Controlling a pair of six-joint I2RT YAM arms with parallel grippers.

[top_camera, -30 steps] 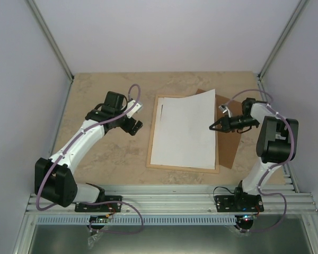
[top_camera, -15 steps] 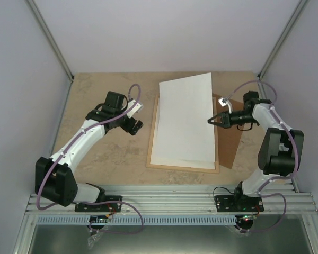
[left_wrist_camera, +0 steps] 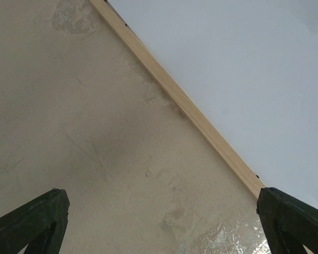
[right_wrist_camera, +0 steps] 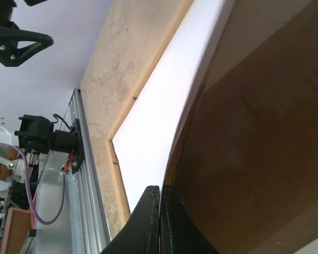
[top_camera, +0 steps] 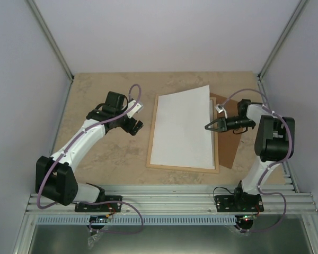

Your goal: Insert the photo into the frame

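Frame [top_camera: 183, 168] mid table [top_camera: 108, 159]; sheet [top_camera: 180, 129] on frame; backing panel [top_camera: 229, 148] just right of frame.

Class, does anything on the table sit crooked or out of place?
The white sheet lies skewed over the frame, its far right corner overhanging the far slat, its right edge pinched by the right gripper.

I had open tabletop [top_camera: 108, 159] left of the frame [top_camera: 183, 168]; a white sheet [top_camera: 183, 127] covered its opening, and a brown panel [top_camera: 230, 151] flanked its right.
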